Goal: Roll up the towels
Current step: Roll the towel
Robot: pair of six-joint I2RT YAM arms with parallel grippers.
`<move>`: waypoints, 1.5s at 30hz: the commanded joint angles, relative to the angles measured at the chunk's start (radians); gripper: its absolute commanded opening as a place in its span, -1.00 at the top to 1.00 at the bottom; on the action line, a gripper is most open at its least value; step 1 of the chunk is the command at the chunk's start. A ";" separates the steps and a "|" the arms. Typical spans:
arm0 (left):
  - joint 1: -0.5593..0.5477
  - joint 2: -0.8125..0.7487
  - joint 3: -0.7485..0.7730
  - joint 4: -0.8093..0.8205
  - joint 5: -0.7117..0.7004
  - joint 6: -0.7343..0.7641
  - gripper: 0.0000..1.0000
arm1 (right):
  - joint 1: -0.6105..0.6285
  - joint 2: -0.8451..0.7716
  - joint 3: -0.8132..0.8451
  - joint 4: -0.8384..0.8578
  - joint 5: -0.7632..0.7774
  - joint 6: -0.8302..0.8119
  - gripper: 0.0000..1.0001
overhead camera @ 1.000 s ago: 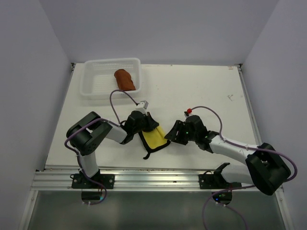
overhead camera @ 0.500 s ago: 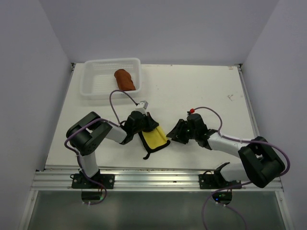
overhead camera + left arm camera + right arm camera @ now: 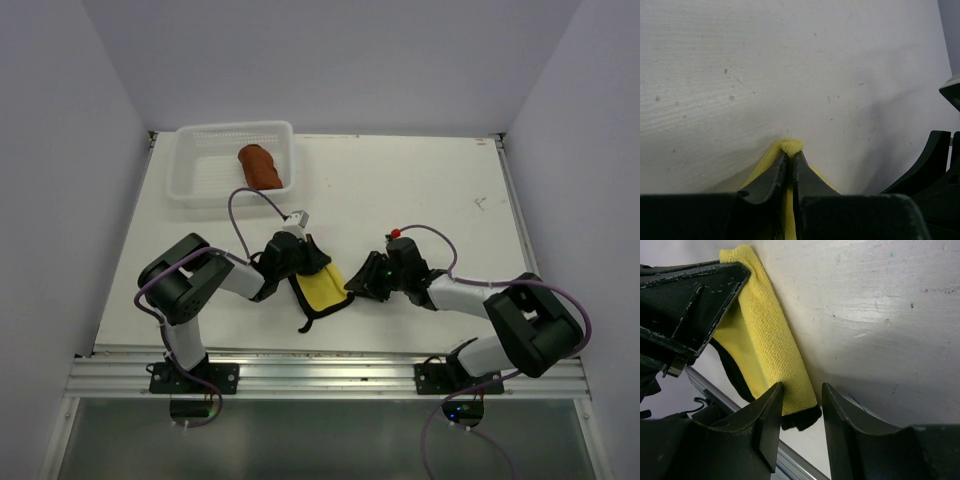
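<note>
White table [image 3: 420, 190] carries a mesh basket [image 3: 190, 185] at its far left, with the rust-brown towel [image 3: 260, 166] inside. Well nearer than the basket, the yellow towel [image 3: 323, 288] lies part-rolled. The clenched left gripper [image 3: 789, 155] pinches one fold, and the roll's end sits between the parted jaws of the right gripper [image 3: 801, 390].

Yellow towel [image 3: 322, 288], rust-brown towel [image 3: 260, 166]

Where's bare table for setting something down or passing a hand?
Free: white table far right, from white plastic mesh basket to the right edge; left strip nearer than the basket. Crowded: near centre, left tool and right tool both at the yellow towel.
</note>
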 commanded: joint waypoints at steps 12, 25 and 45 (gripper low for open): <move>0.008 0.001 -0.026 -0.050 -0.066 0.011 1.00 | 0.022 -0.006 -0.035 0.041 -0.050 -0.008 0.20; 0.008 -0.007 -0.029 -0.061 -0.093 0.017 1.00 | 0.057 0.036 -0.032 0.051 -0.050 0.002 0.28; 0.009 -0.070 -0.024 -0.170 -0.141 0.028 1.00 | 0.157 -0.026 0.002 -0.086 0.203 -0.110 1.00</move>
